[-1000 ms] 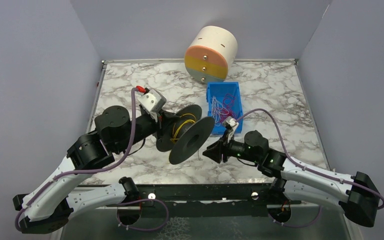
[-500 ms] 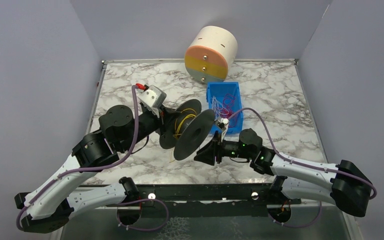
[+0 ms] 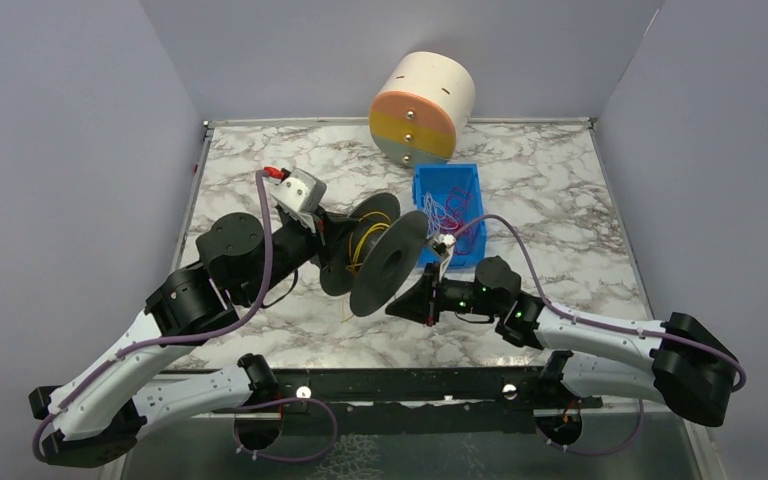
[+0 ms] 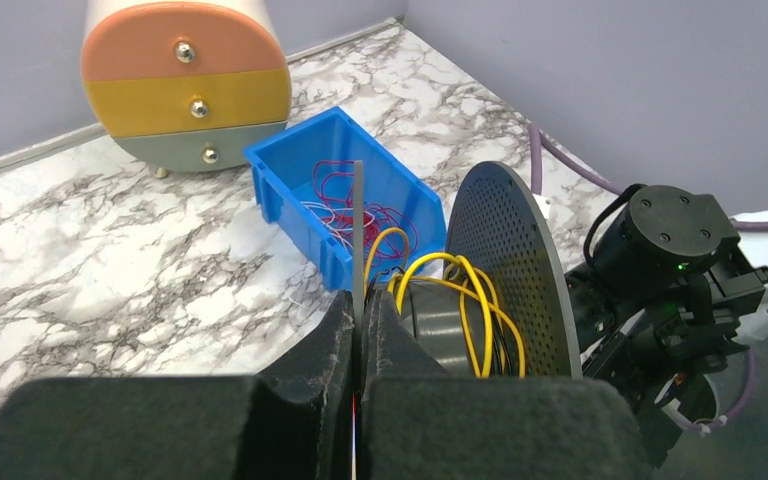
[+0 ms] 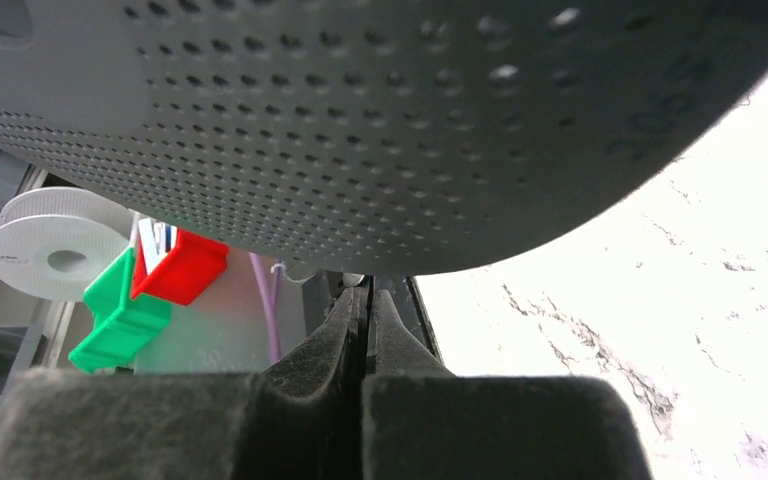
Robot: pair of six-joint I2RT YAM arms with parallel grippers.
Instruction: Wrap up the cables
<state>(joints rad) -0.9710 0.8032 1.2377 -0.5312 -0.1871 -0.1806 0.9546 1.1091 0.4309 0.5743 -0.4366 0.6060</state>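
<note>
My left gripper (image 4: 358, 305) is shut on the thin near flange (image 4: 358, 230) of a black spool (image 3: 375, 255), holding it above the table. Loops of yellow cable (image 4: 465, 295) lie around the spool's hub, and the perforated far flange (image 4: 505, 265) stands to their right. More cables (image 3: 444, 210), red, purple and white, lie tangled in the blue bin (image 3: 470, 180). My right gripper (image 3: 392, 308) sits at the lower edge of the far flange (image 5: 380, 130), shut. No cable shows between its fingers (image 5: 345, 320).
A round drawer unit (image 3: 422, 95) with orange, yellow and grey fronts stands at the back, just behind the blue bin. The table's front edge (image 3: 360, 372) lies close below my right gripper. Grey walls enclose three sides.
My right gripper has slid left under the spool's far flange and gone from partly open to shut. The left arm has carried the spool slightly back.
</note>
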